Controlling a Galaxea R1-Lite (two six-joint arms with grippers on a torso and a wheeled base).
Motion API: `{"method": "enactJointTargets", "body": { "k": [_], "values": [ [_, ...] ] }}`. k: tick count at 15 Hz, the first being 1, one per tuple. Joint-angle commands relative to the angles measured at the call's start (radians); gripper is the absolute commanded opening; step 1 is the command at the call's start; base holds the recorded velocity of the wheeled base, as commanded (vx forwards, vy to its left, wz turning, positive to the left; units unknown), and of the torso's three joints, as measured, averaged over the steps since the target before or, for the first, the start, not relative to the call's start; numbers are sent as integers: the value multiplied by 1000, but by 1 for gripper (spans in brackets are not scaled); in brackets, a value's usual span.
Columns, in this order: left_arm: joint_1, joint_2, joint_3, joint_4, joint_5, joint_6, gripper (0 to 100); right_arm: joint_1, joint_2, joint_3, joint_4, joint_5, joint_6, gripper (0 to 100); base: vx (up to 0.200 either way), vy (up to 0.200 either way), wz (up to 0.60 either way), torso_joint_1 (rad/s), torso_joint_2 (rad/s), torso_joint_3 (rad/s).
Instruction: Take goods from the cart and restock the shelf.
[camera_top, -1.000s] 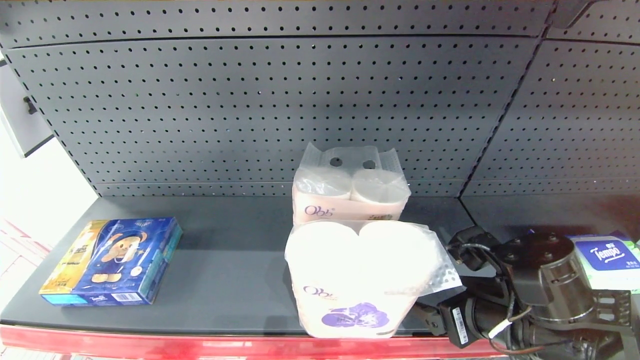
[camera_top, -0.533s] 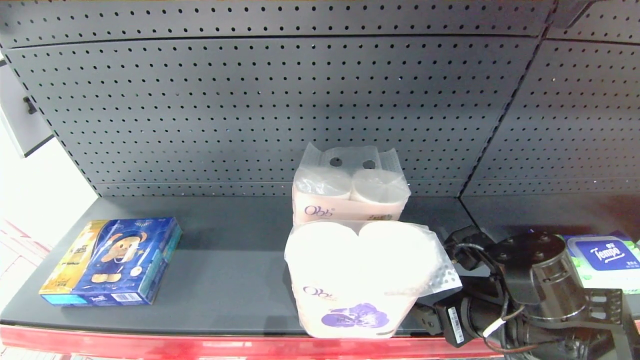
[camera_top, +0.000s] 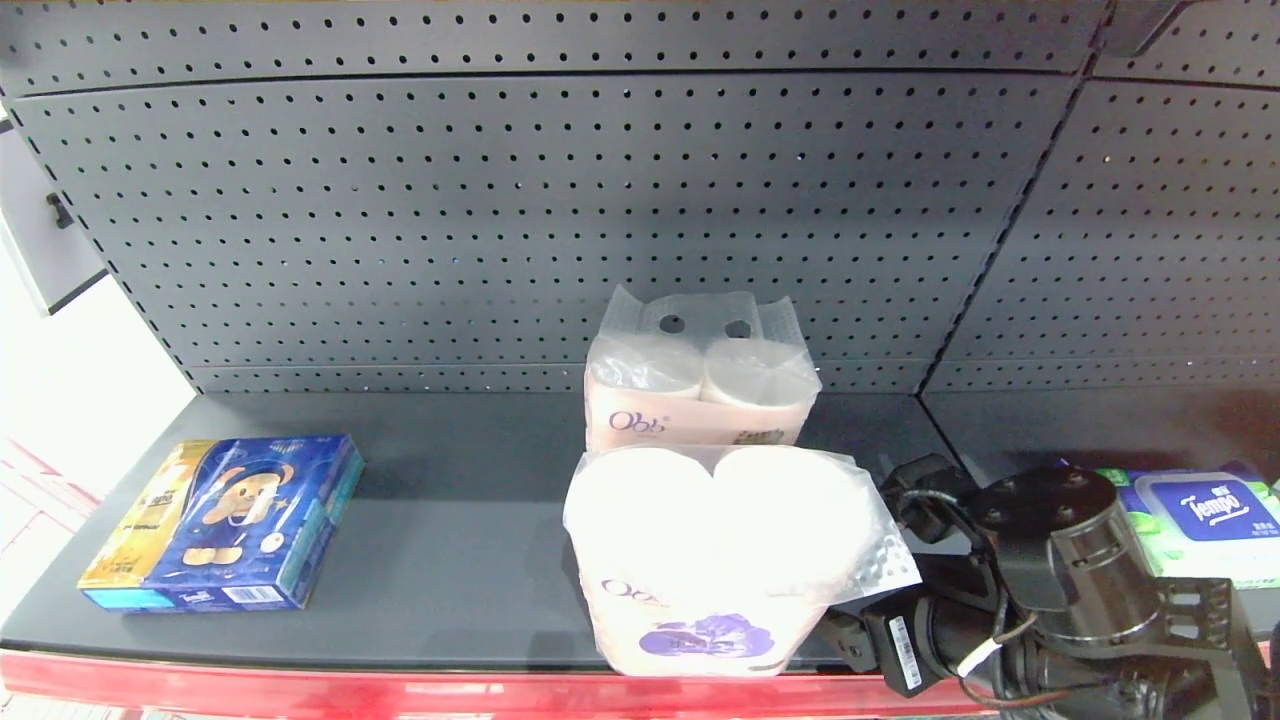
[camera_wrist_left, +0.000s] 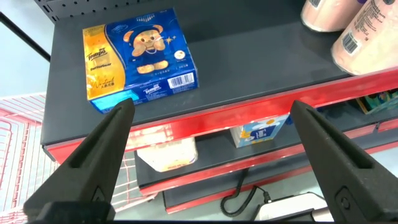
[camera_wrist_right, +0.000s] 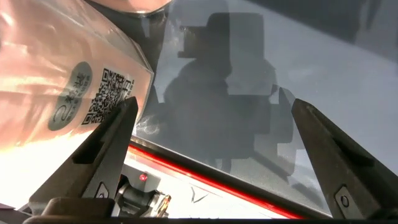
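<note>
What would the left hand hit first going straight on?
Likely the shelf's red front lip, centred ahead of the open left hand, near the blue tissue box; depth is unclear.

Blue-and-yellow cardboard tissue box with bear print (camera_top: 222, 522): laid flat at far left. Clear-wrapped pack of white paper rolls (camera_top: 700, 385): stood upright near dark grey perforated metal back panel (camera_top: 500, 220). Green-and-blue soft wipes pack (camera_top: 1195, 525): laid flat at far right, partly hidden. Black cable (camera_wrist_left: 245, 193): curled low down.

Dark grey shelf (camera_top: 460, 540), perforated back panel (camera_top: 560, 220), red front edge (camera_top: 300, 690), pale floor (camera_wrist_left: 22, 102) at left
</note>
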Motion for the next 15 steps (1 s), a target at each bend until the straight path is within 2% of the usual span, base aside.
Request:
{"method": "enactJointTargets", "body": {
  "k": [1, 7, 15],
  "values": [
    [0, -1, -1, 0, 0, 0, 100, 0, 5, -1, -1, 0, -1, 100, 0, 0, 0, 0, 0, 0],
    [0, -8, 1, 1, 0, -3, 100, 0, 26, -18, -1, 0, 0, 100, 0, 0, 0, 0, 0, 0],
    [0, -6, 1, 1, 0, -6, 100, -1, -26, 68, -1, -2, -1, 100, 0, 0, 0, 0, 0, 0]
  ]
}}
